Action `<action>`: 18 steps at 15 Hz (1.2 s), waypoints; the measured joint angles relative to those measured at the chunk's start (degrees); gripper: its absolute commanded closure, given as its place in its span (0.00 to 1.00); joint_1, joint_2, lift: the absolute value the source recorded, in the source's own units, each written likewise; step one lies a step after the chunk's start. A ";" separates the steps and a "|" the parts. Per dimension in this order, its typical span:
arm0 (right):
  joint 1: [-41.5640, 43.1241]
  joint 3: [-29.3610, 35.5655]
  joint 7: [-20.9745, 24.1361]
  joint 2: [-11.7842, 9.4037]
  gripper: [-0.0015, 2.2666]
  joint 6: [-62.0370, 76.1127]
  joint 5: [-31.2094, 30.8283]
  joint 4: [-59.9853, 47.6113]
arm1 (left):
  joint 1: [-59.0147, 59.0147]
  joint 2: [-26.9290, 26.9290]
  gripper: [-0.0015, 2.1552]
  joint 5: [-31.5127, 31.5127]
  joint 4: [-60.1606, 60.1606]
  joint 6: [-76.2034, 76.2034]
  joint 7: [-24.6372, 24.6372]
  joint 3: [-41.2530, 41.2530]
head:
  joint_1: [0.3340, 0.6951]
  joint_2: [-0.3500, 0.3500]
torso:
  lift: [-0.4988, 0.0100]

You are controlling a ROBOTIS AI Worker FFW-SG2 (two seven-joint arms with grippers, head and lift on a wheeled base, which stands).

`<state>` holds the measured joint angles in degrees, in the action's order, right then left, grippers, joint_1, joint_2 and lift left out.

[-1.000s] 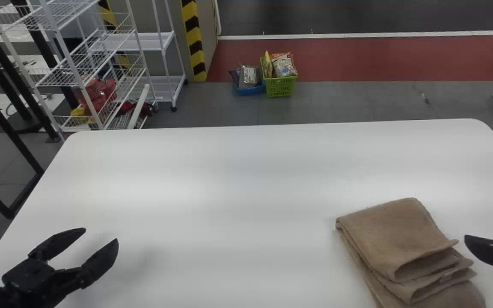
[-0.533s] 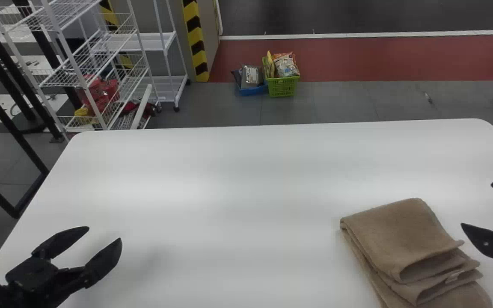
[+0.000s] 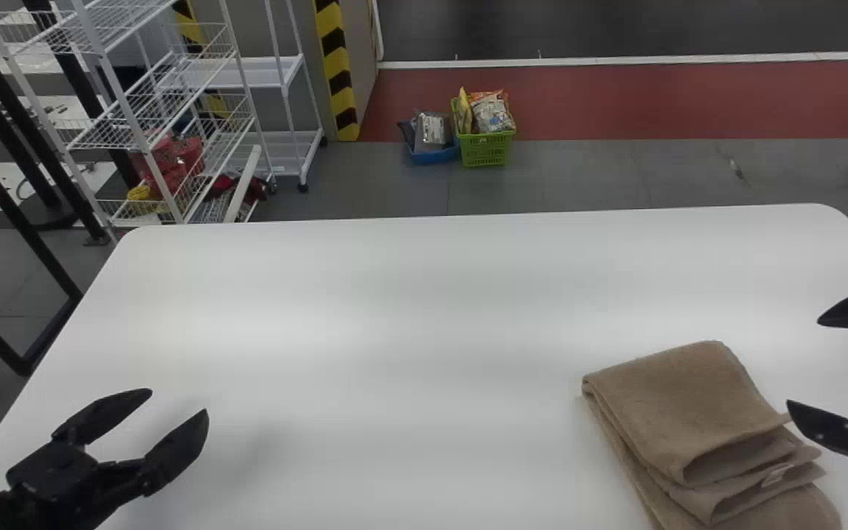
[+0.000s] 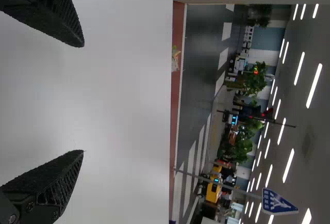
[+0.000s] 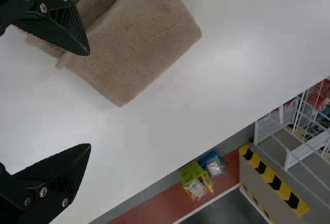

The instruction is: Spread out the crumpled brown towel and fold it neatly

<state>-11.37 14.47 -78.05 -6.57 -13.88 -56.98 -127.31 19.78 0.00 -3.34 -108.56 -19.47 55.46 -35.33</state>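
While the towel [image 3: 682, 405] lay as a layered packet on the right side of the table [image 3: 394, 316] in the head view, the spreading and most of the folding looked done. Its layers were stepped rather than flush along the side facing the right gripper [image 3: 803, 361], so perhaps only a little squaring up was left, though its near end ran out of view. That gripper stood wide open just beside it. The left gripper [image 3: 178, 402] was parked over the table's left side, well apart from the towel.

In the left wrist view, the left gripper's jaws were spread wide with nothing between them.

In the right wrist view, the right gripper's jaws were also far apart and gripped nothing; one finger overlapped the towel's stepped layers, but whether it touched them could not be told.
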 measured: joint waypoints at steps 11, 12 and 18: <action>-2.93 -6.95 0.00 -1.43 0.11 -0.10 -7.77 1.12 | -0.07 0.00 0.03 0.00 0.81 0.03 -0.18 -0.19 | 1.00 0.70 | 0.73; -2.87 -7.47 0.00 -1.43 0.12 -0.07 -8.04 1.50 | -0.07 0.00 0.03 0.00 0.85 0.06 -0.18 -0.18 | 1.00 0.71 | 0.73; -1.49 -10.43 0.00 -1.12 0.37 -0.10 -11.18 5.03 | -0.08 0.00 0.03 -0.14 1.01 0.21 -0.07 -0.48 | 1.00 0.73 | 0.73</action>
<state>-12.87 4.04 -78.05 -7.69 -13.98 -68.16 -122.28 19.70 0.00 -3.47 -107.55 -19.26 55.38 -35.81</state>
